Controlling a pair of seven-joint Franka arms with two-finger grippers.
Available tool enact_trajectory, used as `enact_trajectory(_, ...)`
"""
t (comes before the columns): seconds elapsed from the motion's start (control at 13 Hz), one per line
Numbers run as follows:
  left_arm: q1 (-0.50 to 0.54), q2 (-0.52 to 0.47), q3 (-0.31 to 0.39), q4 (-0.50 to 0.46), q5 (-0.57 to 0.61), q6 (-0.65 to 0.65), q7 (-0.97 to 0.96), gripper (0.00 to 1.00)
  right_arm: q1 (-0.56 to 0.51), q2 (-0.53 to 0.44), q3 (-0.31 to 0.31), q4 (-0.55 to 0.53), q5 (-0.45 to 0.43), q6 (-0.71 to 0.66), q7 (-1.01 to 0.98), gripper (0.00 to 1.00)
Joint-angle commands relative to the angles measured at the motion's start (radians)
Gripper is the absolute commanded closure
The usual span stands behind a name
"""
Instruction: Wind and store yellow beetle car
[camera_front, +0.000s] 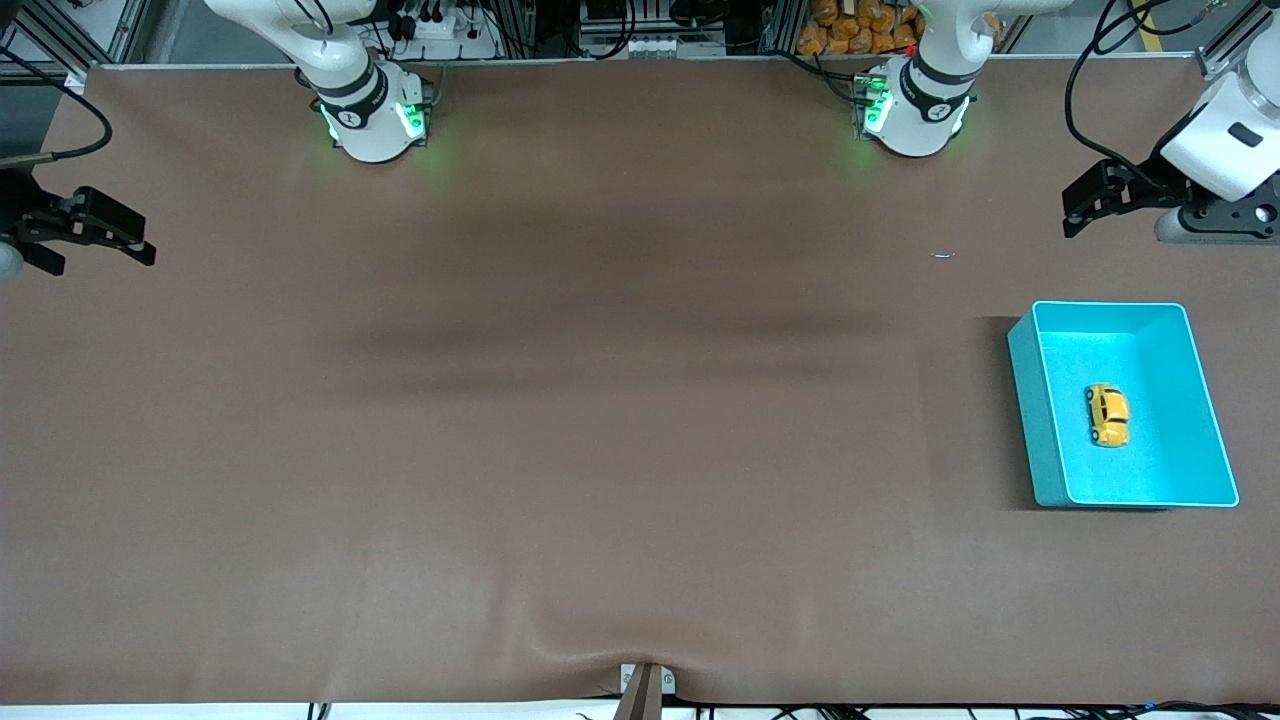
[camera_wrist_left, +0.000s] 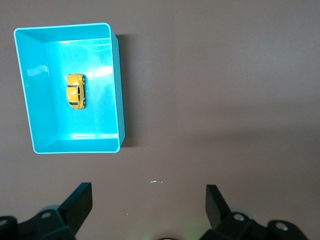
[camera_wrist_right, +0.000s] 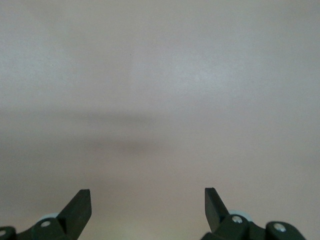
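In the turquoise bin (camera_front: 1040, 420), yellow beetle car (camera_front: 1108, 414), well apart from both arms' spread, empty fingers (camera_wrist_left: 80, 202).

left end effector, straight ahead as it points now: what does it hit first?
Probably bare table. The open left end effector faces down at the surface; the turquoise bin holding the yellow beetle car sits off to one side of its line, though depth is unclear.

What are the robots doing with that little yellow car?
Nothing is being handled at this moment. The tiny orange-yellow beetle toy car sits inside the turquoise plastic bin, toward the left arm's end of the brown table. The left gripper hangs open in the air near that end, holding nothing. The right gripper waits open at the right arm's end.
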Motion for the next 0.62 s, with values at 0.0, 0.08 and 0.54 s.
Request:
enact_trajectory(0.0, 0.0, 0.004, 0.0, 0.019, -0.023, -0.023, 0.021, 0.0, 0.012, -0.003, -0.007, -0.002, -0.004, 0.006, -0.003, 0.0)
enact_trajectory(0.08, 0.0, 0.004, -0.001, 0.019, -0.024, -0.023, 0.021, 0.0, 0.012, -0.003, -0.007, -0.002, -0.002, 0.006, -0.003, 0.0)
enact_trajectory(0.54, -0.001, 0.004, -0.001, 0.019, -0.024, -0.023, 0.021, 0.0, 0.01, -0.003, -0.007, 0.004, -0.002, 0.006, -0.004, 0.0)
